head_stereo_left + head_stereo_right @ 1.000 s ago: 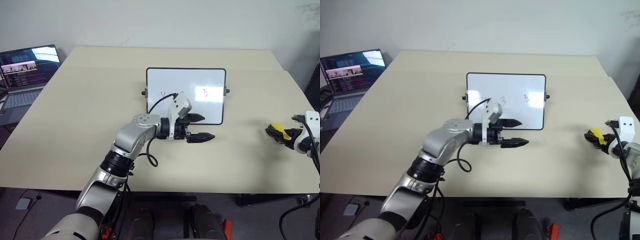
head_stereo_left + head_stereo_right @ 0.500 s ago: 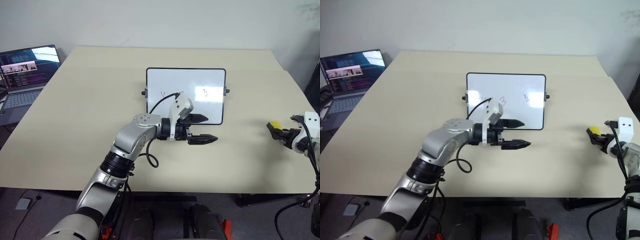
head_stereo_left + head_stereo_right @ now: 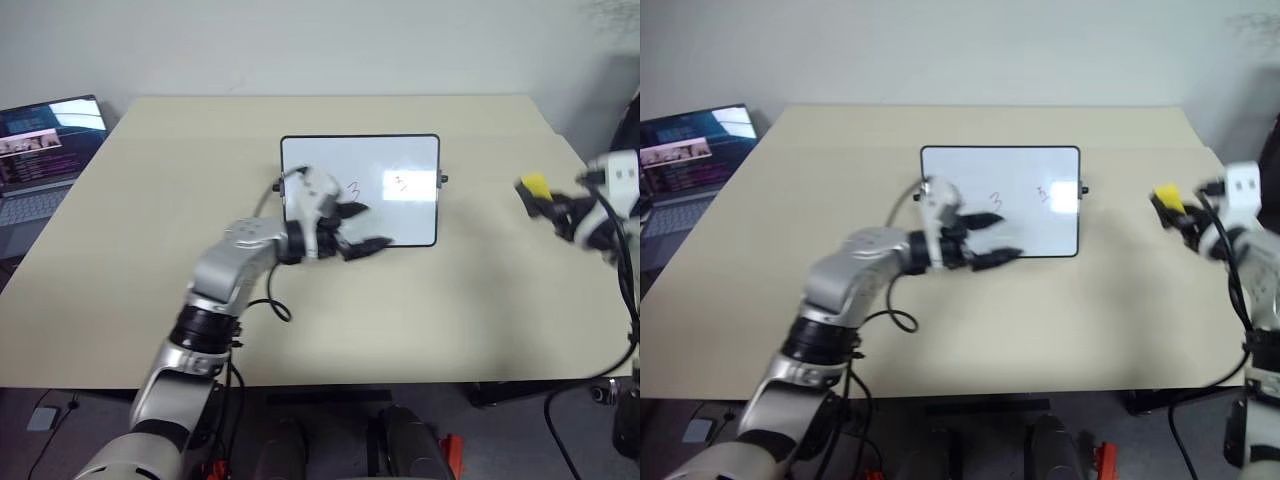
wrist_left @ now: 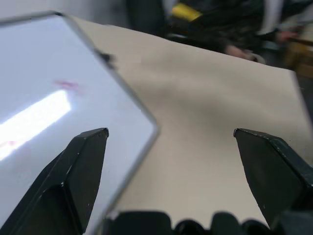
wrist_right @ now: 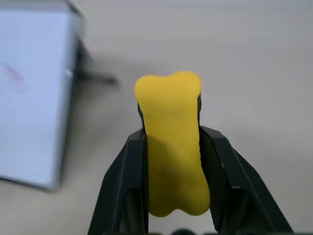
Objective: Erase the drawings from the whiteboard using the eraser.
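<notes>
The right end effector point(image 5: 171, 166) has lifted the eraser point(image 5: 171, 147) off the counter point(image 3: 450, 310) near its right edge and stays clamped on it, so wiping can begin. The left end effector point(image 3: 362, 228), fingers apart, has shifted over the whiteboard point(image 3: 400, 160), mid-counter. Red drawings point(image 3: 354, 189) remain.

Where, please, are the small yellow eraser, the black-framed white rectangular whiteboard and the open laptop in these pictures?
small yellow eraser point(image 5: 172, 147), right wrist view, middle of its yellow face.
black-framed white whiteboard point(image 3: 400, 215), left eye view, bare white surface near its lower right.
open laptop point(image 3: 40, 135), left eye view, its lit screen.
</notes>
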`<state>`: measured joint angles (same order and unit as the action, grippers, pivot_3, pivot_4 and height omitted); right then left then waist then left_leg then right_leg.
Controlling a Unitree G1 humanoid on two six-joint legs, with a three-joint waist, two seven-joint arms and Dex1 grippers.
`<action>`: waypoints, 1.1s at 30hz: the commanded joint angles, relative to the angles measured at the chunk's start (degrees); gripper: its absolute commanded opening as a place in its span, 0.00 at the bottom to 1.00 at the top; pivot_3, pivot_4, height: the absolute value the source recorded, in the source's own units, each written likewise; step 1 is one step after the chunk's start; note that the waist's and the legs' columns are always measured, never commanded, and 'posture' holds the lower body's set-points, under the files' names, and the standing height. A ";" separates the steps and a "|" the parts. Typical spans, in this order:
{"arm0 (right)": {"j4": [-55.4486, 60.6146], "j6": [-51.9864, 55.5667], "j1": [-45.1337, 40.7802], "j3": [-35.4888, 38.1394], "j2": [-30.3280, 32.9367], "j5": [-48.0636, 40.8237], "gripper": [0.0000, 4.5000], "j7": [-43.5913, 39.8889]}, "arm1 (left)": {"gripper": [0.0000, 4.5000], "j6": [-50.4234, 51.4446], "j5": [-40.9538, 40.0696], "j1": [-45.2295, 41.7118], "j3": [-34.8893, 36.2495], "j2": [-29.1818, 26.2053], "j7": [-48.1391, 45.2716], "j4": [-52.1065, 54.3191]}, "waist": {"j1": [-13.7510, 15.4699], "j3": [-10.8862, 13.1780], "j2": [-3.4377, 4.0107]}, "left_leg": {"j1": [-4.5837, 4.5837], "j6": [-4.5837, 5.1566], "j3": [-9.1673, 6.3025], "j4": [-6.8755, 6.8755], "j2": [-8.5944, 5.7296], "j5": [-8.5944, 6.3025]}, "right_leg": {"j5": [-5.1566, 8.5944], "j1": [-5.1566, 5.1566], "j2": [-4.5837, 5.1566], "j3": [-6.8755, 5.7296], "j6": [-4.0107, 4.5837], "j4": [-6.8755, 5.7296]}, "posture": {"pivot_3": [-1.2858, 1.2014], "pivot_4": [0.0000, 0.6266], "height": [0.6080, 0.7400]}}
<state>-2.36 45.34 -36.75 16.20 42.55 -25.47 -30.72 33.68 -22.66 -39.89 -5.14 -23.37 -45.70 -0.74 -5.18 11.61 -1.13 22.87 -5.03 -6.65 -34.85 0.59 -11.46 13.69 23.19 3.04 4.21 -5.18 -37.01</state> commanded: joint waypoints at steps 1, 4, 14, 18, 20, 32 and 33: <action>7.73 2.52 -6.45 -7.87 -6.01 -0.62 0.25 1.82 | 1.00 -4.14 1.09 5.39 10.61 -6.09 3.61 1.41 | -0.44 -0.01 -0.01 | -0.01 0.00 0.01 0.00 0.04 0.00 | 0.00 0.00 -0.02 0.00 0.00 0.01 | 0.52 0.24 1.00; 7.49 1.25 -10.89 -14.91 -13.78 0.98 0.25 2.57 | 1.00 -3.61 -1.33 10.94 15.97 -10.50 2.39 3.15 | -0.41 0.00 -0.02 | -0.01 0.00 0.03 0.03 0.11 0.00 | 0.01 0.05 -0.06 0.00 0.05 -0.02 | 0.52 0.24 1.00; -6.86 -16.57 -15.46 -30.28 -30.47 15.28 0.25 5.20 | 1.00 -6.02 0.79 17.43 17.26 -7.34 10.97 7.33 | 2.93 0.00 -0.13 | 0.26 -0.03 -0.26 0.02 -0.03 -0.01 | -0.17 0.11 0.04 -0.26 0.34 0.06 | 0.52 0.24 1.00; -14.35 -22.28 -18.35 -31.45 -33.25 19.25 0.25 5.33 | 1.00 -2.85 -1.53 18.05 16.05 -7.03 9.31 10.74 | 2.64 0.00 -0.13 | 0.23 -0.04 -0.26 0.01 -0.03 -0.01 | -0.18 0.11 0.03 -0.26 0.36 0.03 | 0.52 0.24 1.00; -16.98 -24.45 -19.25 -31.69 -33.62 20.98 0.25 5.11 | 1.00 -1.52 -2.46 18.58 15.50 -8.04 7.74 12.16 | 2.19 0.00 -0.13 | 0.19 -0.03 -0.25 0.03 -0.01 -0.01 | -0.18 0.11 0.01 -0.25 0.37 0.01 | 0.52 0.24 1.00; -49.22 -42.68 -33.16 -31.85 -40.27 31.28 0.25 9.06 | 1.00 7.65 -6.93 12.01 13.69 -16.19 1.78 13.01 | 0.28 0.01 -0.12 | 0.14 -0.03 -0.25 0.11 0.01 -0.01 | -0.16 0.12 -0.01 -0.24 0.40 -0.03 | 0.52 0.24 1.00; -50.94 -43.64 -33.88 -31.53 -40.61 31.58 0.25 9.20 | 1.00 7.59 -6.81 11.72 13.70 -16.64 1.63 12.73 | 0.26 0.01 -0.12 | 0.14 -0.03 -0.25 0.13 0.01 -0.01 | -0.16 0.12 -0.01 -0.24 0.40 -0.03 | 0.52 0.24 1.00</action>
<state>-52.35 4.67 -68.16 -15.93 2.39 5.55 -22.21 41.88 -29.94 -26.98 8.11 -38.94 -43.46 11.75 -4.92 11.62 -1.25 23.01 -5.06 -6.89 -34.72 0.59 -11.47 13.54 23.31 3.03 3.97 -4.78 -37.04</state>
